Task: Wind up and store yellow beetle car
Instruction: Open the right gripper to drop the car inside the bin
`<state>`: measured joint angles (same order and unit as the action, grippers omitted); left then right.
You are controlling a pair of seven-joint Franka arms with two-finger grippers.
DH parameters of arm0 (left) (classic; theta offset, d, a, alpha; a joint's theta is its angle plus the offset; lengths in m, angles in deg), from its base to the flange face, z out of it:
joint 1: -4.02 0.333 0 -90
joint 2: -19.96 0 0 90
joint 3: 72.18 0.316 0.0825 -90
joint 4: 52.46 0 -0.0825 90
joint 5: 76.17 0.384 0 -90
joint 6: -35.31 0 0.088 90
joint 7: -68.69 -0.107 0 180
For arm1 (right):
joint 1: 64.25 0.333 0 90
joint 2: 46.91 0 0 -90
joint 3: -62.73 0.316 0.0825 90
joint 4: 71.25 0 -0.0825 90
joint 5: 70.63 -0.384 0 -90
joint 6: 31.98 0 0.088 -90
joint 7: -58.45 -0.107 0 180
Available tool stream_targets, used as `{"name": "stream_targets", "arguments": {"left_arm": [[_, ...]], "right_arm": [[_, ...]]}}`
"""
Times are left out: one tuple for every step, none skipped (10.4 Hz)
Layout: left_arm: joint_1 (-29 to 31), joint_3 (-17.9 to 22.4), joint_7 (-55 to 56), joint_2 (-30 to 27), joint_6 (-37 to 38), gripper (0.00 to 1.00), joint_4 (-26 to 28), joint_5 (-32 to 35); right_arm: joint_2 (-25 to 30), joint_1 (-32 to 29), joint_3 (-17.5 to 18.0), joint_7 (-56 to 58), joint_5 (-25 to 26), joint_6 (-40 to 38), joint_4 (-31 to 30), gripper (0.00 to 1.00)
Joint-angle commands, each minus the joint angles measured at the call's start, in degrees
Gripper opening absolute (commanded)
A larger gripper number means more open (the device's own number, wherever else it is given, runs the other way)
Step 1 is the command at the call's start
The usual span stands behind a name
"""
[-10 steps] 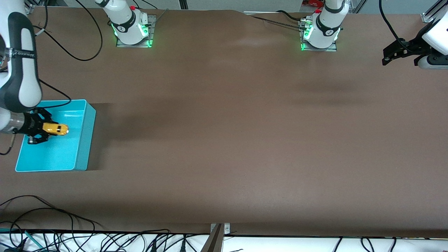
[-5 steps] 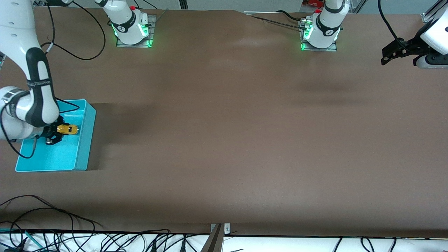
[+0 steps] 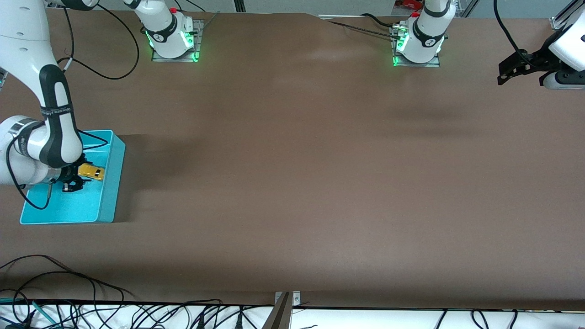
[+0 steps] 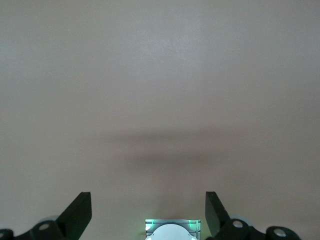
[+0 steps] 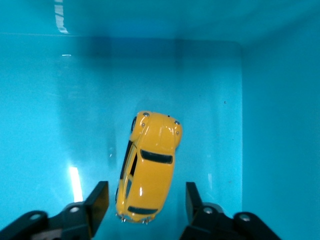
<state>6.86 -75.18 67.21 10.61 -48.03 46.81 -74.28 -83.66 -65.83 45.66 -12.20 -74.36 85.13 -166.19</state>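
Observation:
The yellow beetle car (image 3: 91,172) (image 5: 150,165) is inside the turquoise bin (image 3: 115,183) (image 5: 50,125), near the bin wall that faces the middle of the table. My right gripper (image 3: 78,179) (image 5: 147,200) reaches down into the bin and is open. Its fingers (image 5: 99,199) stand on either side of the car's rear, with a gap showing on each side. My left gripper (image 3: 502,76) (image 4: 148,210) waits open over the bare table at the left arm's end, holding nothing.
The bin sits at the right arm's end of the table. Both arm bases (image 3: 171,34) (image 3: 418,39) stand along the table's edge farthest from the front camera. Cables (image 3: 91,315) run along the nearest edge.
The right gripper carried the car lower and toward the bin wall facing the table's middle, then its jaws parted off the car. The left arm has not moved.

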Motion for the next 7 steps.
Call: {"name": "stream_targets", "arguments": {"left_arm": [[-0.3,-0.2,0.5,0.6,1.2,1.0,-1.6,0.3],[-0.3,-0.5,0.5,0.6,1.2,1.0,-1.6,0.3],[-0.3,-0.7,0.6,0.6,1.2,1.0,-1.6,0.3],[-0.3,-0.8,0.6,0.5,1.2,1.0,-1.6,0.3],[-0.3,-0.8,0.7,0.6,1.2,1.0,-1.6,0.3],[-0.1,-0.7,0.6,0.6,1.2,1.0,-1.6,0.3],[-0.1,-0.7,0.6,0.6,1.2,1.0,-1.6,0.3]], "right_arm": [[9.3,0.1,-0.4,7.6,2.6,-10.7,0.4,1.0],[13.5,0.1,-0.5,12.6,2.7,-15.4,0.7,1.0],[17.0,0.3,-0.2,18.1,2.7,-19.4,1.4,1.0],[19.8,0.3,0.5,23.0,2.5,-23.3,3.3,1.0],[22.4,0.1,2.3,27.2,2.4,-25.6,5.0,1.0],[25.2,0.3,4.0,30.8,2.7,-25.4,5.0,1.0],[27.8,-0.1,7.2,35.9,3.1,-25.3,4.8,1.0]]}}
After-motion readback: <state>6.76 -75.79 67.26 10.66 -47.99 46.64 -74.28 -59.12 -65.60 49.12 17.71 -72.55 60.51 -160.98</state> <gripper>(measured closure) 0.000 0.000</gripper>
